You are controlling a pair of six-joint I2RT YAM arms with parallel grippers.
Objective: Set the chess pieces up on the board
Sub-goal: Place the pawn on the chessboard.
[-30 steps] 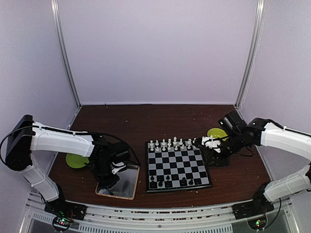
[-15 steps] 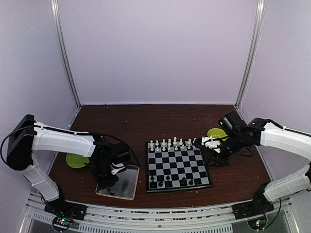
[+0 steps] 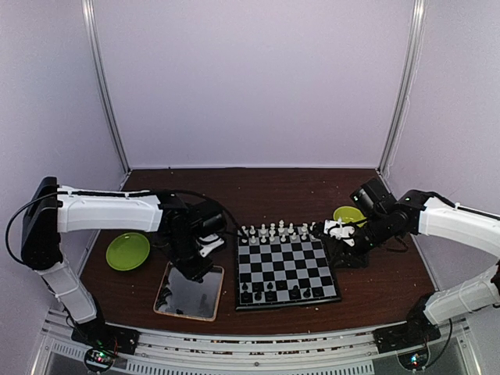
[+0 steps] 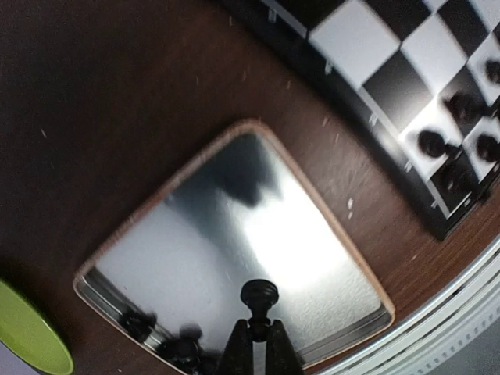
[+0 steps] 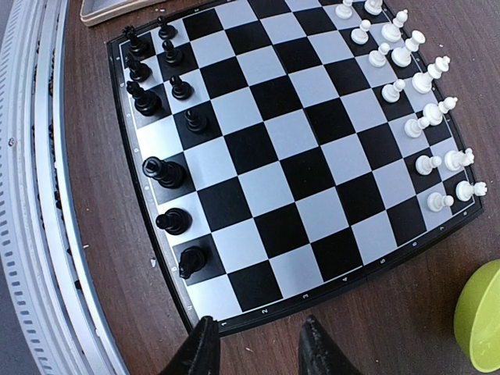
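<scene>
Left pincer (image 4: 255, 337) pinched a black pawn (image 4: 259, 295) at its tips only, above the metal tray (image 4: 258, 234); the pawn could slip or twist en route to the chessboard (image 5: 273, 164), or topple the crowded black pieces (image 5: 160, 125) there. Right pincer (image 5: 260, 348) hung spread and empty at the chessboard's edge.

The board (image 3: 286, 268) lay by the middle of the near edge, far pieces (image 3: 273, 231) lining its far side and near pieces (image 3: 273, 293) its near side. Just left sat the tray (image 3: 189, 291), with loose pieces (image 4: 168, 340) in one corner and the left gripper (image 4: 258, 326) holding a pawn (image 4: 258, 295) above it. The left dish (image 3: 128, 251) lay left of and behind the tray, and the right dish (image 3: 348, 215) behind the board's right corner.
</scene>
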